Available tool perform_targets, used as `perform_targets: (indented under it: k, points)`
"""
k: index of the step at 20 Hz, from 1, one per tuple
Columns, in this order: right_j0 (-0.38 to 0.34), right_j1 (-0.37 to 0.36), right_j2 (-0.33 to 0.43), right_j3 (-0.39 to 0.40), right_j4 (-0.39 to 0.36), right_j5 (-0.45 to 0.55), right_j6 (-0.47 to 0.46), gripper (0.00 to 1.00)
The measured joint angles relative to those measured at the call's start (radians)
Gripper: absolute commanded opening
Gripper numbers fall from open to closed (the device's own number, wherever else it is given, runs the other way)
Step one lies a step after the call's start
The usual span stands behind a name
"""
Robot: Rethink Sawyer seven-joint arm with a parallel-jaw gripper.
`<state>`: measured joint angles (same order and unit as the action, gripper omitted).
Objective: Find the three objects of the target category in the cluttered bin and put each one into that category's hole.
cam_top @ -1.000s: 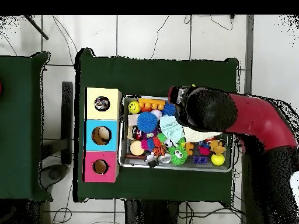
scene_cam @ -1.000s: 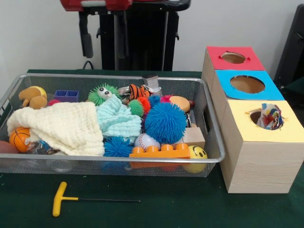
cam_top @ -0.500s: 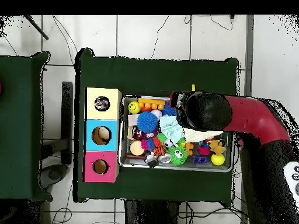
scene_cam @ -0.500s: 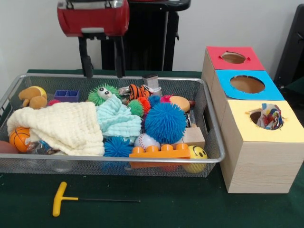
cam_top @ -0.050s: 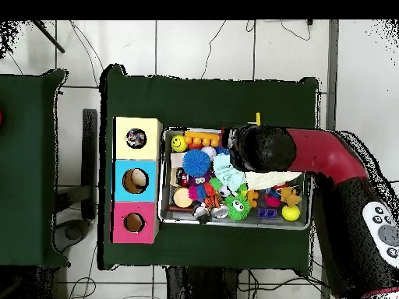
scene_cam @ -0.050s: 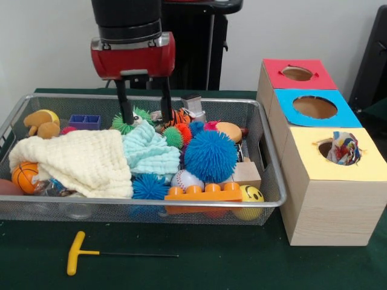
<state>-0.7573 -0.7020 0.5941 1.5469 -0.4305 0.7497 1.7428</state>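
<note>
Directly above green spiky ball (scene_cam @ -0.050s: 129, 119), parted tool (scene_cam @ -0.050s: 145, 119)

Your gripper (scene_cam @ -0.050s: 144, 109) hangs with fingers apart over the packed wire bin (scene_cam @ -0.050s: 273, 181); cream cloth (scene_cam @ -0.050s: 81, 162) and blue spiky ball (scene_cam @ -0.050s: 210, 156) block the middle.

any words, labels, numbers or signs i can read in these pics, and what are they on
No readable words, brands or numbers in either view.
Smiling face, a drawing and not text, on the yellow ball at the bin's front corner.
Round buttons on the arm in the overhead view: any marks are too small to read.
</note>
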Motion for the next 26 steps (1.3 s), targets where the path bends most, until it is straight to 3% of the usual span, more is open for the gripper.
perform_targets:
  k: [8, 14, 26]
  points:
    - [-0.041, 0.048, 0.042, -0.125, -0.057, 0.049, -0.129, 1.0]
    - [-0.069, 0.087, 0.066, -0.245, -0.078, 0.11, -0.286, 1.0]
    - [-0.14, 0.188, 0.066, -0.267, -0.101, 0.11, -0.332, 1.0]
